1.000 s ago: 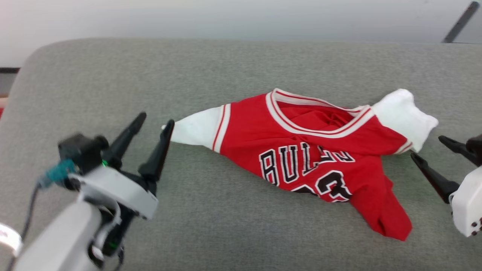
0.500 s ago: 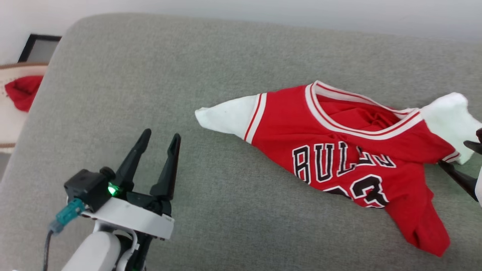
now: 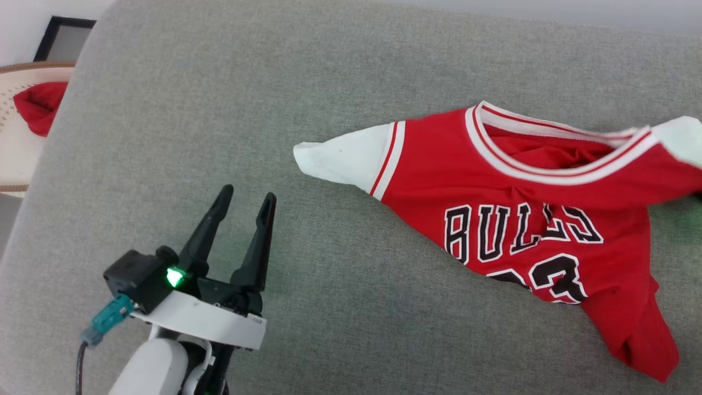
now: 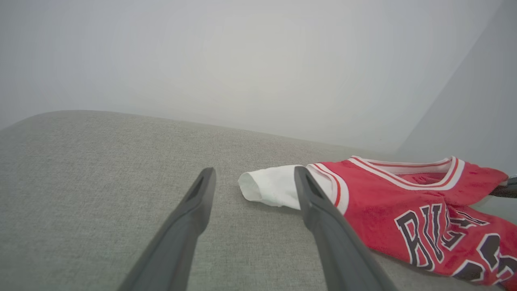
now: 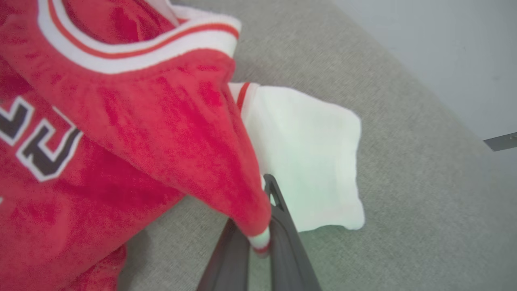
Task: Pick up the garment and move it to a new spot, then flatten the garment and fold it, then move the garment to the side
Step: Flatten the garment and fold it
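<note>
Newly closed right gripper (image 5: pixel 258 226) pinches the garment (image 5: pixel 121 133) shoulder.

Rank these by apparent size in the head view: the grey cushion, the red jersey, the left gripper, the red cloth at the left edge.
1. grey cushion
2. red jersey, cut off at the right edge
3. left gripper; it sits nearer the camera, so it may look larger than it is
4. red cloth, partly cropped

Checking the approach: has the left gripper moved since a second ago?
Yes: the left gripper has drawn back across the cushion toward the robot, away from the garment.
</note>
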